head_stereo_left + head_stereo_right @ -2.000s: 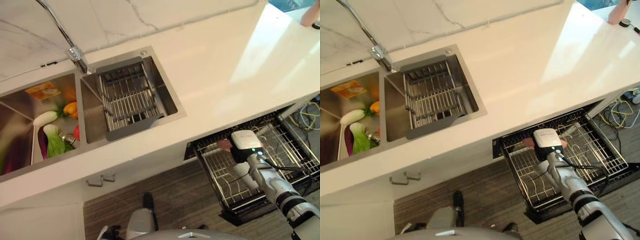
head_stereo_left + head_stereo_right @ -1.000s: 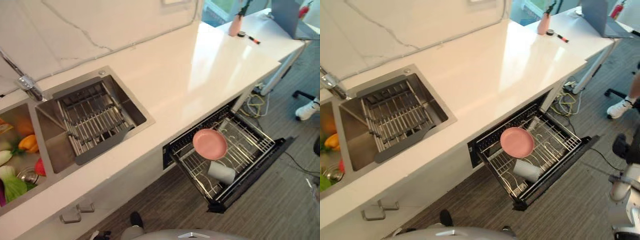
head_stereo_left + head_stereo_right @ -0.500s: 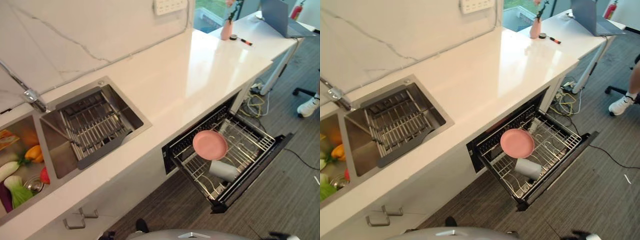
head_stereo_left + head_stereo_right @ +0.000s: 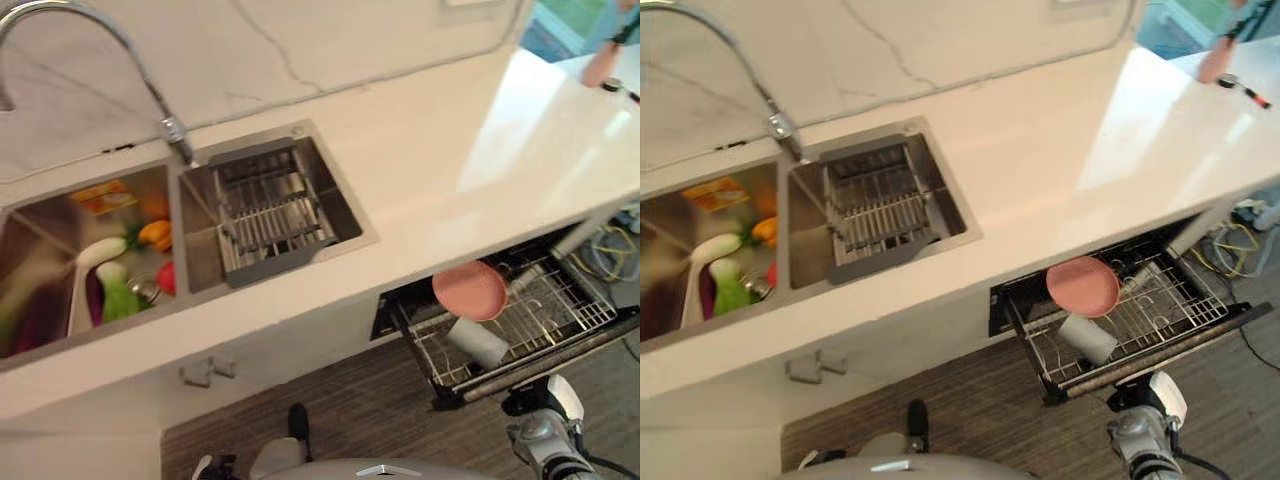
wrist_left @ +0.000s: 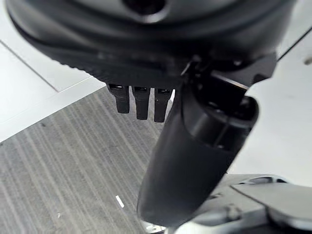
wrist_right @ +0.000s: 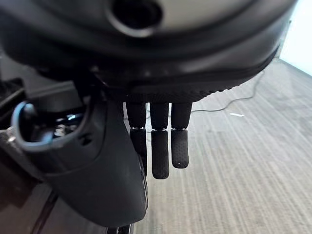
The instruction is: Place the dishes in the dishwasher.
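A pink plate leans upright in the pulled-out dishwasher rack under the counter at the lower right. In front of the plate a white cup lies on its side in the same rack. My right hand hangs over the striped floor, fingers straight and holding nothing. Its wrist shows just below the rack's front edge. My left hand is open, its fingers pointing down at the floor beside the white cabinet.
A double sink is set in the white counter. Its left basin holds vegetables; its right basin holds a grey drain rack. A curved tap arches over them. Cables lie beyond the dishwasher.
Two seconds ago my right hand held the pink plate at the rack; now the plate stands there alone and the arm has dropped below it. The camera swung away and back toward the sink.
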Available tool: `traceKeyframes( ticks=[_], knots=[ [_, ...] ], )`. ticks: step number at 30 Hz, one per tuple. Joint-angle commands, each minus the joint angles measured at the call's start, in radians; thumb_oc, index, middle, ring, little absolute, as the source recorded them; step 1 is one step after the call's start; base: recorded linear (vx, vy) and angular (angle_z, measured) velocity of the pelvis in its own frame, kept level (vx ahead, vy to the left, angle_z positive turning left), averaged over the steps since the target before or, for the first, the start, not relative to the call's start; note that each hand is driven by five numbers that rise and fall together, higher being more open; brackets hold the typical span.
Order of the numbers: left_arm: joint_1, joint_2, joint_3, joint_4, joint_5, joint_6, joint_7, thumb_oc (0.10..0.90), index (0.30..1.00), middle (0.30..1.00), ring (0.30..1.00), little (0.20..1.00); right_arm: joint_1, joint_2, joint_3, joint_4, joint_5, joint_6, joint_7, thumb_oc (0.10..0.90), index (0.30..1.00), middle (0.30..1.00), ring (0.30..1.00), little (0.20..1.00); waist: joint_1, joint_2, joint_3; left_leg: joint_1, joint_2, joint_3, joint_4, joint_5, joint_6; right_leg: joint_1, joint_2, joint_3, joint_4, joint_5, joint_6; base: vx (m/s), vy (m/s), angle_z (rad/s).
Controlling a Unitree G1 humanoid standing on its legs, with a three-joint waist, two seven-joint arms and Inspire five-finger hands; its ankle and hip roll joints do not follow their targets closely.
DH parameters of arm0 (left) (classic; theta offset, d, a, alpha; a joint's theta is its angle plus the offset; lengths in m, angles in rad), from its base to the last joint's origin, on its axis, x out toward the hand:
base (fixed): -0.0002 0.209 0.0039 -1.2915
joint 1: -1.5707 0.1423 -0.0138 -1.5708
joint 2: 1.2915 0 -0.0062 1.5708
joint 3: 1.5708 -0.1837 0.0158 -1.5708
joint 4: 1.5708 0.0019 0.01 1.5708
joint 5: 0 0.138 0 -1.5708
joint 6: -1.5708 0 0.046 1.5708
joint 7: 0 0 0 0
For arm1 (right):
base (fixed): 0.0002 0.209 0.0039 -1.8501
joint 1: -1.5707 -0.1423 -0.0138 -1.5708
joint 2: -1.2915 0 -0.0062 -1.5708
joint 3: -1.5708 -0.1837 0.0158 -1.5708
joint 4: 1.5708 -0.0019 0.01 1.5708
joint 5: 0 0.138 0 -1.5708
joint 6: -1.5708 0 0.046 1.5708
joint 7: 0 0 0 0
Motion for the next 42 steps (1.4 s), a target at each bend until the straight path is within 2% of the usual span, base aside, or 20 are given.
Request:
traceKeyframes(
  ticks=[1, 2, 3, 5, 6, 9, 13, 17, 18, 19, 20, 23, 29, 31, 33, 35, 39, 40, 41, 42],
  knots=[
    [-0.027, 0.020, -0.042, 0.054, 0.032, -0.019, -0.006, 0.800, 0.900, 0.900, 0.900, 0.900, -0.279, -0.128, 0.101, -0.162, -0.165, -0.152, 0.000, 0.400, 0.300, 0.300, 0.300, 0.300, 0.090, 0.007, -0.018, 0.015, 0.037, -0.016, 0.013, -0.092, -0.041, 0.032, -0.029, 0.023, 0.017, -0.033, 0.001, 0.00, 0.017, 0.33],
    [-0.028, 0.028, -0.047, 0.053, 0.039, -0.025, -0.012, 0.800, 0.900, 0.900, 0.900, 0.900, -0.337, -0.161, 0.159, -0.206, -0.224, -0.161, 0.012, 0.400, 0.300, 0.300, 0.300, 0.300, 0.112, 0.002, -0.018, 0.003, 0.032, -0.026, 0.014, -0.088, -0.041, 0.030, -0.028, 0.012, 0.017, -0.033, 0.001, 0.00, 0.012, 0.22],
    [-0.028, 0.028, -0.047, 0.053, 0.039, -0.025, -0.012, 0.800, 0.900, 0.900, 0.900, 0.900, -0.338, -0.161, 0.160, -0.206, -0.224, -0.161, 0.012, 0.400, 0.300, 0.300, 0.300, 0.300, 0.111, 0.002, -0.018, 0.003, 0.032, -0.026, 0.014, -0.088, -0.041, 0.030, -0.028, 0.012, 0.017, -0.033, 0.001, 0.00, 0.007, 0.18],
    [-0.036, 0.039, -0.053, 0.056, 0.044, -0.031, -0.021, 0.800, 0.900, 0.900, 0.900, 0.900, -0.421, -0.184, 0.246, -0.244, -0.279, -0.179, 0.031, 0.400, 0.300, 0.300, 0.300, 0.300, 0.142, -0.007, -0.016, -0.016, 0.030, -0.038, 0.014, -0.082, -0.042, 0.023, -0.026, -0.001, 0.018, -0.032, 0.001, 0.01, 0.009, 0.40],
    [-0.036, 0.038, -0.052, 0.056, 0.044, -0.031, -0.021, 0.800, 0.900, 0.900, 0.900, 0.900, -0.422, -0.184, 0.246, -0.244, -0.279, -0.180, 0.031, 0.400, 0.300, 0.300, 0.300, 0.300, 0.141, -0.007, -0.016, -0.016, 0.030, -0.038, 0.014, -0.081, -0.042, 0.023, -0.026, -0.001, 0.018, -0.032, 0.001, 0.01, 0.004, 0.37],
    [-0.053, 0.051, -0.051, 0.063, 0.047, -0.034, -0.026, 0.800, 0.900, 0.900, 0.900, 0.900, -0.494, -0.193, 0.339, -0.285, -0.335, -0.195, 0.049, 0.400, 0.300, 0.300, 0.300, 0.300, 0.171, -0.020, -0.013, -0.041, 0.029, -0.052, 0.014, -0.071, -0.046, 0.013, -0.020, -0.009, 0.018, -0.035, -0.003, 0.01, -0.004, 0.12],
    [-0.061, 0.052, -0.047, 0.064, 0.043, -0.037, -0.034, 0.800, 0.900, 0.900, 0.900, 0.900, -0.523, -0.199, 0.398, -0.281, -0.386, -0.200, 0.066, 0.400, 0.300, 0.300, 0.300, 0.300, 0.184, -0.027, -0.009, -0.057, 0.032, -0.060, 0.014, -0.064, -0.050, 0.008, -0.014, -0.013, 0.018, -0.039, -0.007, 0.00, -0.017, 0.13],
    [-0.059, 0.043, -0.019, 0.091, 0.011, -0.031, -0.045, 0.800, 0.900, 0.900, 0.900, 0.900, -0.490, -0.168, 0.416, -0.256, -0.401, -0.203, 0.081, 0.400, 0.300, 0.300, 0.300, 0.300, 0.176, -0.030, -0.010, -0.059, 0.037, -0.061, 0.013, -0.064, -0.050, 0.005, -0.011, -0.011, 0.018, -0.041, -0.011, 0.01, -0.005, -0.02],
    [-0.058, 0.038, -0.012, 0.095, 0.002, -0.029, -0.047, 0.800, 0.900, 0.900, 0.900, 0.900, -0.476, -0.157, 0.411, -0.253, -0.396, -0.202, 0.081, 0.471, 0.406, 0.406, 0.406, 0.406, 0.173, -0.031, -0.011, -0.057, 0.038, -0.060, 0.013, -0.065, -0.049, 0.006, -0.011, -0.010, 0.018, -0.041, -0.011, 0.01, 0.000, -0.04],
    [-0.057, 0.034, -0.005, 0.100, -0.004, -0.029, -0.047, 0.800, 0.900, 0.900, 0.900, 0.900, -0.457, -0.145, 0.404, -0.243, -0.391, -0.201, 0.081, 0.593, 0.589, 0.589, 0.589, 0.589, 0.169, -0.031, -0.012, -0.055, 0.039, -0.057, 0.013, -0.066, -0.048, 0.006, -0.011, -0.010, 0.018, -0.040, -0.011, 0.00, 0.000, 0.00],
    [-0.056, 0.031, 0.002, 0.104, -0.009, -0.029, -0.046, 0.800, 0.900, 0.900, 0.900, 0.900, -0.435, -0.132, 0.394, -0.237, -0.387, -0.201, 0.081, 0.800, 0.900, 0.900, 0.900, 0.900, 0.164, -0.032, -0.012, -0.053, 0.040, -0.055, 0.013, -0.068, -0.047, 0.009, -0.011, -0.010, 0.019, -0.039, -0.011, 0.00, 0.000, 0.00],
    [-0.055, 0.022, 0.026, 0.102, -0.030, -0.027, -0.029, 0.800, 0.900, 0.900, 0.900, 0.900, -0.374, -0.101, 0.361, -0.223, -0.369, -0.198, 0.075, 0.800, 0.900, 0.900, 0.900, 0.900, 0.154, -0.035, -0.012, -0.044, 0.039, -0.049, 0.013, -0.073, -0.044, 0.013, -0.013, -0.013, 0.020, -0.035, -0.008, 0.00, 0.003, 0.01],
    [-0.060, -0.015, 0.112, 0.108, -0.110, -0.022, 0.013, 0.800, 0.900, 0.900, 0.900, 0.900, -0.136, 0.037, 0.228, -0.102, -0.268, -0.168, 0.068, 0.800, 0.900, 0.900, 0.900, 0.900, 0.105, -0.053, -0.027, 0.003, 0.028, -0.030, 0.014, -0.111, -0.025, 0.024, -0.037, -0.005, 0.049, -0.022, 0.010, 0.01, 0.057, 0.05],
    [-0.061, -0.014, 0.118, 0.114, -0.116, -0.021, 0.013, 0.800, 0.900, 0.900, 0.900, 0.900, -0.108, 0.060, 0.213, -0.069, -0.253, -0.163, 0.069, 0.800, 0.900, 0.900, 0.900, 0.900, 0.100, -0.058, -0.030, 0.016, 0.024, -0.026, 0.015, -0.121, -0.019, 0.025, -0.047, 0.003, 0.063, -0.026, 0.012, 0.04, 0.099, -0.21],
    [-0.084, -0.023, 0.139, 0.130, -0.165, -0.015, -0.002, 0.800, 0.900, 0.900, 0.900, 0.900, 0.004, 0.116, 0.136, 0.054, -0.171, -0.135, 0.099, 0.800, 0.900, 0.900, 0.900, 0.900, 0.055, -0.063, -0.041, 0.056, 0.004, -0.028, 0.016, -0.150, -0.001, 0.029, -0.079, 0.024, 0.130, -0.031, 0.018, 0.07, 0.204, -0.19],
    [-0.092, -0.021, 0.131, 0.121, -0.172, -0.019, -0.011, 0.800, 0.900, 0.900, 0.900, 0.900, 0.023, 0.127, 0.118, 0.085, -0.156, -0.128, 0.108, 0.800, 0.900, 0.900, 0.900, 0.900, 0.044, -0.067, -0.043, 0.066, -0.006, -0.032, 0.016, -0.159, 0.006, 0.028, -0.094, 0.029, 0.156, -0.027, 0.024, 0.05, 0.128, 0.00],
    [-0.108, -0.011, 0.103, 0.078, -0.208, -0.040, -0.039, 0.800, 0.900, 0.900, 0.900, 0.900, 0.077, 0.143, 0.033, 0.179, -0.080, -0.104, 0.117, 0.800, 0.900, 0.900, 0.900, 0.900, -0.006, -0.071, -0.043, 0.103, -0.048, -0.052, 0.012, -0.196, 0.038, -0.002, -0.164, 0.075, 0.321, 0.025, 0.043, 0.07, 0.236, 0.06],
    [-0.107, -0.009, 0.090, 0.057, -0.228, -0.047, -0.045, 0.800, 0.900, 0.900, 0.900, 0.900, 0.094, 0.148, 0.002, 0.213, -0.050, -0.094, 0.120, 0.800, 0.900, 0.900, 0.900, 0.900, -0.032, -0.069, -0.031, 0.131, -0.075, -0.072, 0.009, -0.213, 0.062, -0.040, -0.216, 0.132, 0.465, 0.085, 0.049, 0.12, 0.379, 0.20],
    [-0.107, -0.005, 0.084, 0.041, -0.237, -0.051, -0.041, 0.800, 0.900, 0.900, 0.900, 0.900, 0.101, 0.152, -0.016, 0.228, -0.028, -0.087, 0.120, 0.800, 0.900, 0.900, 0.900, 0.900, -0.047, -0.067, -0.013, 0.149, -0.089, -0.087, 0.007, -0.219, 0.079, -0.077, -0.239, 0.180, 0.558, 0.129, 0.055, 0.09, 0.301, 0.35],
    [-0.107, -0.005, 0.084, 0.040, -0.237, -0.050, -0.041, 0.800, 0.900, 0.900, 0.900, 0.900, 0.100, 0.152, -0.016, 0.229, -0.028, -0.087, 0.120, 0.800, 0.900, 0.900, 0.900, 0.900, -0.045, -0.069, -0.012, 0.150, -0.094, -0.084, 0.007, -0.220, 0.082, -0.083, -0.246, 0.187, 0.567, 0.128, 0.059, 0.03, 0.179, 0.75]
  ],
)
